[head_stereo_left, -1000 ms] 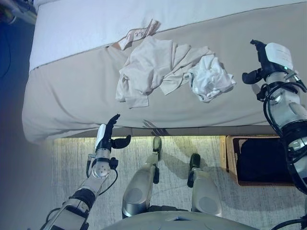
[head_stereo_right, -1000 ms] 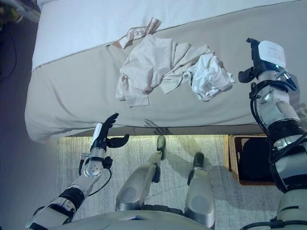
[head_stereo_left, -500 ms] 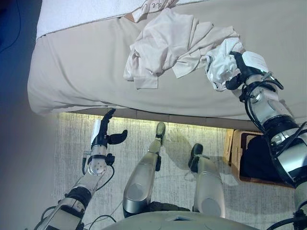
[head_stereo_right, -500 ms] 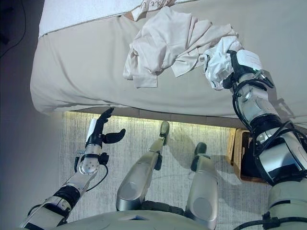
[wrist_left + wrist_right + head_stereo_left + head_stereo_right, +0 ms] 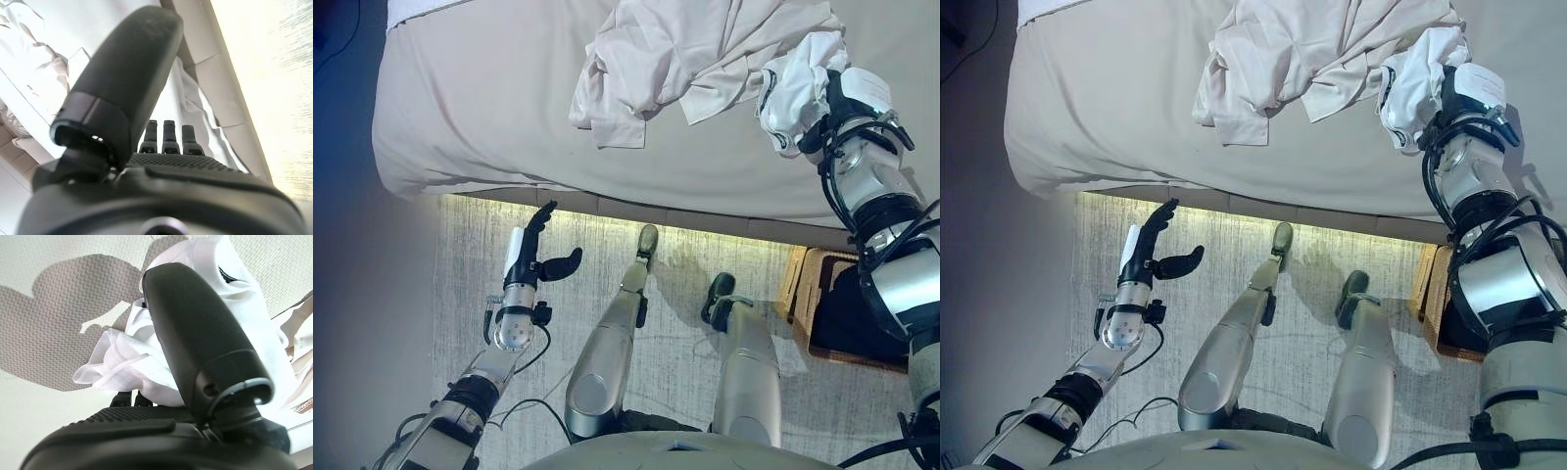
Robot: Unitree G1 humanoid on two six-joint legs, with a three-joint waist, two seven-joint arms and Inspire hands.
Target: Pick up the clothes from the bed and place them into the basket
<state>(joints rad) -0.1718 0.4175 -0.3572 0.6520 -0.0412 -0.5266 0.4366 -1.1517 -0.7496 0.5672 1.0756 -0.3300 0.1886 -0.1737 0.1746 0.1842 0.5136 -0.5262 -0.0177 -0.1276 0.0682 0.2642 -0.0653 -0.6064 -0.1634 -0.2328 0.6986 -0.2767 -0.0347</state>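
A pile of cream clothes lies on the beige bed. A white garment lies bunched at the pile's right edge. My right hand is pushed into the white garment. In the right wrist view my thumb lies over the white cloth, which is gathered between the thumb and the fingers. My left hand is open and empty above the rug in front of the bed; the left wrist view shows its straight fingers. The brown basket stands on the floor at the right.
The bed's front edge runs across the view, with a lit strip under it. A pale rug covers the floor in front of the bed. Dark floor lies at the left.
The camera has tilted down. My right hand has moved from the bed's right side onto the white garment. The left hand has stayed open.
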